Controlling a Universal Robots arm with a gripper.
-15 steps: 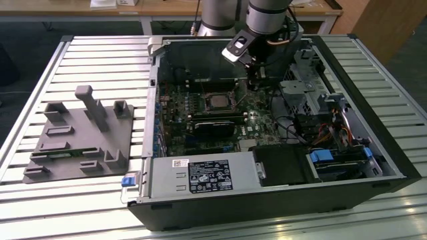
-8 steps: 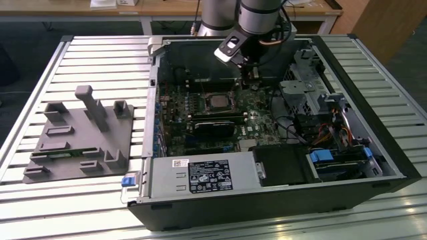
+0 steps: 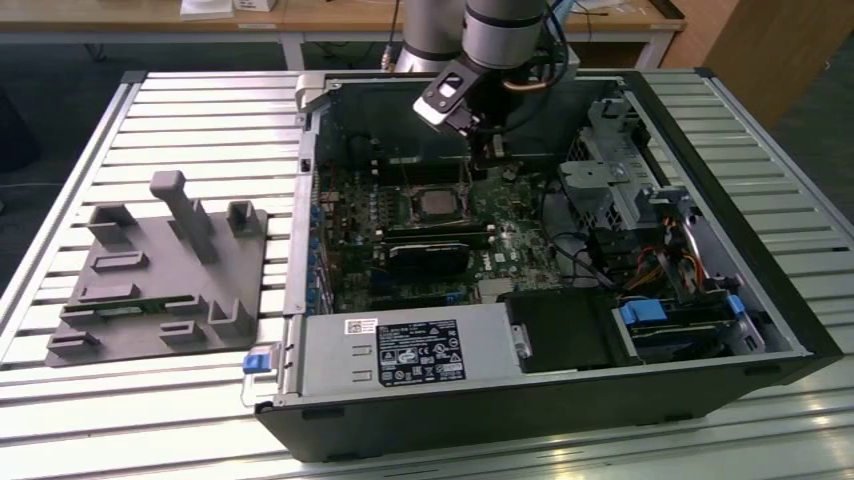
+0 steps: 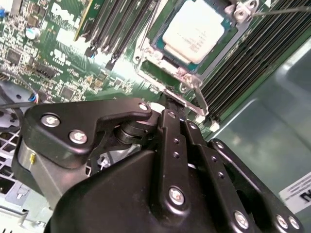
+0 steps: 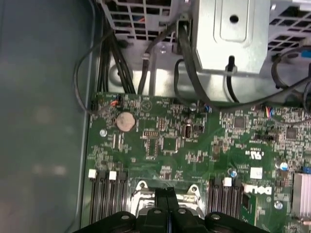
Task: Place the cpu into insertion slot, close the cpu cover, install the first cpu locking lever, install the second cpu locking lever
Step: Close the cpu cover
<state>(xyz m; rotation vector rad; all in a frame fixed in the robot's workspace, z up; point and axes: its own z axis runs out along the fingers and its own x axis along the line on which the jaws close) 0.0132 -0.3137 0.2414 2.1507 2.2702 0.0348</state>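
The cpu (image 3: 434,203) lies flat in the insertion slot on the green motherboard, its silver-grey top (image 4: 193,30) facing up, and it hides the slot's centre. The cpu cover (image 4: 187,78), a thin silver frame, lies down around the chip. A thin wire lever (image 4: 282,9) runs off from one corner of the socket. A second metal lever end (image 4: 200,99) lies by the opposite side, close to my fingertips. My gripper (image 3: 487,158) hangs just behind the socket in the exterior view. Its black fingers (image 5: 163,194) are shut together with nothing between them, the tips (image 4: 167,101) at the cover's edge.
Black memory slots (image 4: 116,34) flank the socket. A silver drive cage (image 3: 614,170) and cables (image 5: 121,68) stand at the exterior view's right. The silver-grey power supply (image 3: 400,350) fills the case's near side. A grey fixture plate (image 3: 160,270) lies outside the case on the left.
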